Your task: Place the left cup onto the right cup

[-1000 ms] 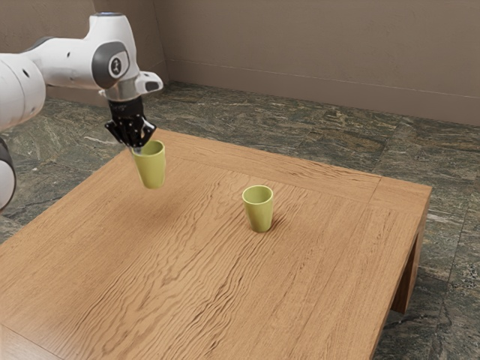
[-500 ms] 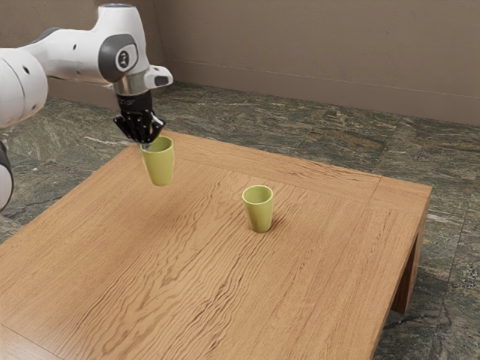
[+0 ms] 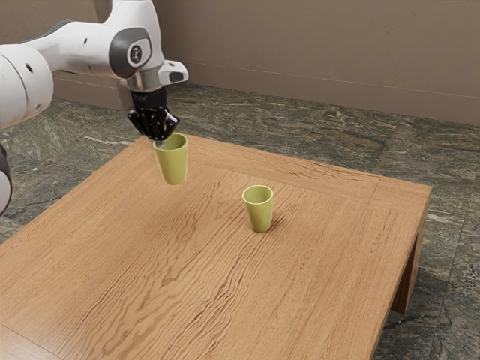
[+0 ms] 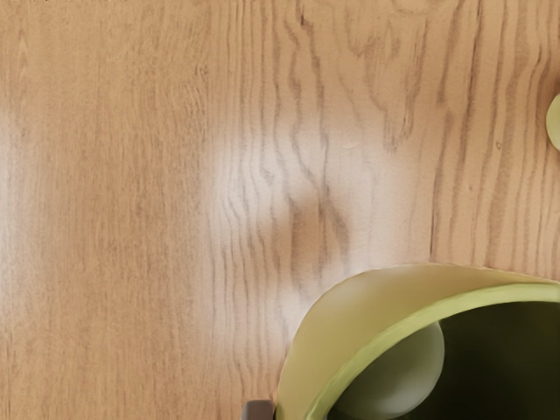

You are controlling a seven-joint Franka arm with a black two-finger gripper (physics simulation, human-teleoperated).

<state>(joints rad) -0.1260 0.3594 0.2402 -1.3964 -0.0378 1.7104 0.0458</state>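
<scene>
The gripper [image 3: 157, 136], jaws nearly closed, clamps the rim of the left cup [image 3: 172, 160], holding it (upright) above the table [image 3: 225, 292], well apart from the right cup [image 3: 258, 208]

The held cup [image 3: 172, 158] hangs above the table [image 3: 187, 262], at the exterior view's left of the standing cup [image 3: 258, 208].

The near cup [image 4: 367, 324] sits just under the hand, yellow-green; its rim is a pale curved band, its inside darker, with the round bottom visible deep within; a small dark grey piece [image 4: 259, 409], too little of it showing to identify, lies against the cup's outer wall; beyond the cup spreads the table [image 4: 131, 219], light wood with wavy grain; a sliver of a second cup [image 4: 554, 118], also green, shows well apart from the near cup.
</scene>
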